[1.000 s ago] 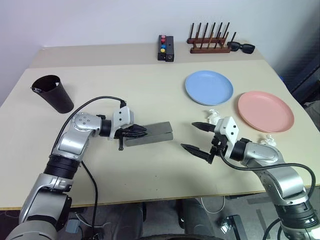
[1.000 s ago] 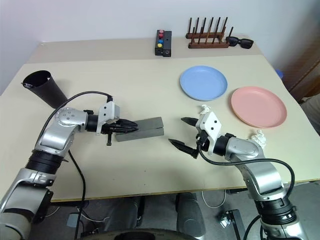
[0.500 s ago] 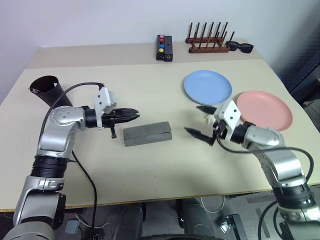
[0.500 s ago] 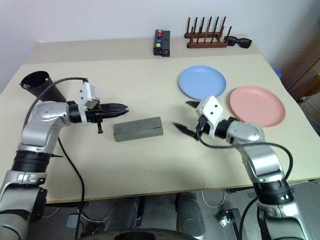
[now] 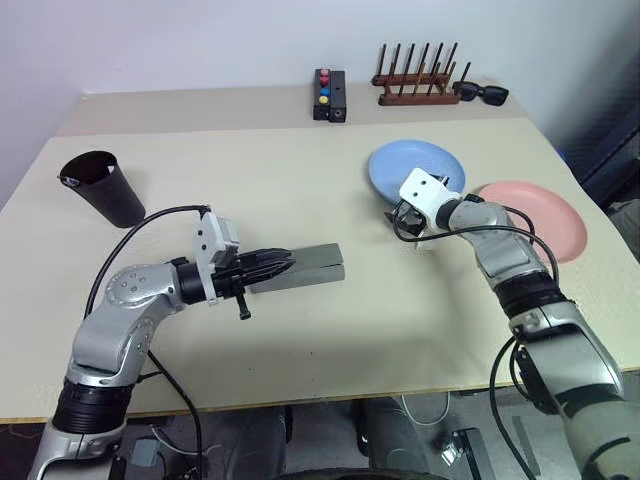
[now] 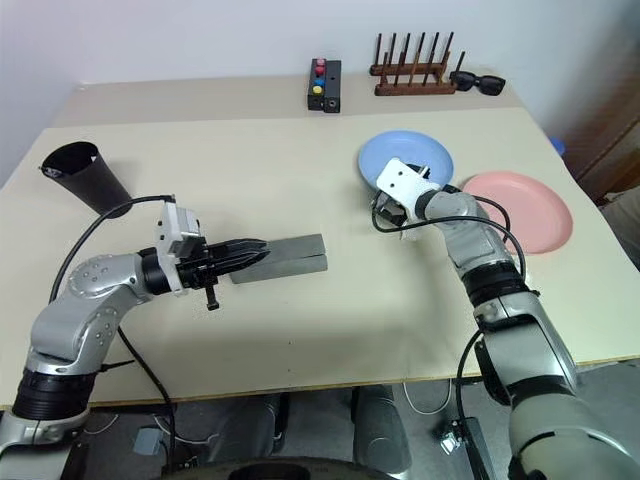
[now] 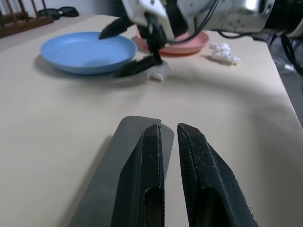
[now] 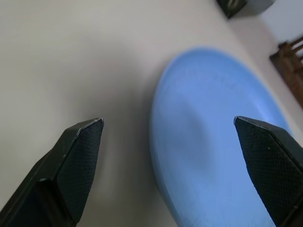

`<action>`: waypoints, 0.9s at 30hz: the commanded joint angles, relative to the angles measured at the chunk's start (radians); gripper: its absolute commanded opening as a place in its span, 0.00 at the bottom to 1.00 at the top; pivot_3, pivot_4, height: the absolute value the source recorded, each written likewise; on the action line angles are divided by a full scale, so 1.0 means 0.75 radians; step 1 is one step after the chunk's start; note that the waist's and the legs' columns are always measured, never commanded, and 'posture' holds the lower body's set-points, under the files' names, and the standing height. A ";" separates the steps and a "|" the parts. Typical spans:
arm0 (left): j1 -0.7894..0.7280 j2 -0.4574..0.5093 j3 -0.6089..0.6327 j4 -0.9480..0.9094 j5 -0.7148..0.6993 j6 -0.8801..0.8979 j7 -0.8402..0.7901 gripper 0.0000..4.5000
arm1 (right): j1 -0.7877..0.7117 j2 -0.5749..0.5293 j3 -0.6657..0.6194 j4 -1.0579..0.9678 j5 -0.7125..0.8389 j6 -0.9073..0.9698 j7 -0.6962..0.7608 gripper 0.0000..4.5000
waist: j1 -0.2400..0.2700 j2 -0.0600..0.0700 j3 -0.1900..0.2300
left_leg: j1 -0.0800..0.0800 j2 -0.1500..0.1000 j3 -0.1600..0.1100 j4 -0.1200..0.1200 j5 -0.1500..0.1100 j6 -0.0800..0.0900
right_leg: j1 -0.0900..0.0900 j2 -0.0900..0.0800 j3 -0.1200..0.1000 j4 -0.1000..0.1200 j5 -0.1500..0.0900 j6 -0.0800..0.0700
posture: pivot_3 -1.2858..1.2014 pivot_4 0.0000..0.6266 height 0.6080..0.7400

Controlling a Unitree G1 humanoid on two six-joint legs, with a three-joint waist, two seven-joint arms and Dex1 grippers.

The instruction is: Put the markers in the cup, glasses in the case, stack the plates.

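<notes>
The grey case (image 5: 312, 265) lies closed in the middle of the table. My left gripper (image 5: 276, 263) is shut with nothing between its fingers, and sits level over the case's left end (image 7: 137, 142). My right gripper (image 5: 396, 216) is open, its fingers spread at the near edge of the light blue plate (image 5: 416, 166); the right wrist view has that plate (image 8: 213, 137) between the fingertips. The pink plate (image 5: 545, 218) lies just right of the blue one. The dark cup (image 5: 103, 187) stands at the far left. The markers are out of view.
Along the back edge stand a black box with coloured buttons (image 5: 331, 95), a wooden peg rack (image 5: 418, 82) and black sunglasses (image 5: 483, 94). Two white crumpled bits (image 7: 159, 74) (image 7: 225, 52) lie near the plates. Bare tabletop spreads between the case and the cup.
My right gripper has swung forward from beside the case to the blue plate's near edge, still open. The left arm has drawn back toward me, its shut gripper again over the case's end.
</notes>
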 commanded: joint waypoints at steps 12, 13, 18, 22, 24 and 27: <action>0.066 -0.023 0.060 -0.099 -0.085 -0.035 0.102 0.11 | -0.198 0.095 -0.012 0.430 -0.110 -0.244 -0.102 0.01 | -0.031 0.000 0.000 | 0.001 0.000 0.000 -0.001 0.000 0.000 | 0.000 0.000 0.000 0.001 0.000 0.000 | 0.52 0.24 0.95; 0.066 -0.025 0.060 -0.099 -0.087 -0.042 0.106 0.11 | -0.196 0.095 -0.014 0.424 -0.112 -0.249 -0.105 0.01 | -0.031 0.000 0.000 | 0.001 0.000 0.000 -0.001 0.000 0.000 | 0.000 0.000 0.000 0.001 0.000 0.000 | 0.52 0.24 0.95; 0.050 -0.035 0.048 -0.080 -0.087 -0.067 0.124 0.11 | -0.148 0.044 -0.030 0.263 -0.128 -0.298 -0.132 0.01 | -0.031 0.001 0.000 | 0.002 0.000 0.000 -0.002 0.000 0.000 | 0.000 0.000 0.000 0.000 0.001 0.001 | 0.52 0.24 0.95; 0.031 -0.041 0.037 -0.064 -0.083 -0.079 0.134 0.11 | -0.045 -0.051 -0.076 -0.045 -0.107 -0.289 -0.085 0.01 | -0.028 0.002 0.001 | 0.001 0.000 0.000 -0.002 0.000 0.000 | 0.000 0.000 0.000 0.000 0.001 0.002 | 0.52 0.24 0.95; 0.021 -0.046 0.033 -0.052 -0.081 -0.084 0.135 0.11 | 0.030 -0.111 -0.128 -0.243 -0.073 -0.215 -0.046 0.01 | -0.026 0.002 0.001 | 0.001 0.000 0.000 -0.002 0.000 0.000 | 0.000 0.000 0.000 0.000 0.001 0.002 | 0.52 0.24 0.95; 0.003 -0.056 0.021 -0.021 -0.077 -0.102 0.126 0.11 | 0.169 -0.194 -0.247 -0.536 -0.004 -0.039 0.004 0.01 | -0.021 0.002 0.001 | 0.001 0.000 0.000 -0.002 0.000 0.000 | 0.000 0.000 0.000 0.000 0.001 0.002 | 0.52 0.24 0.95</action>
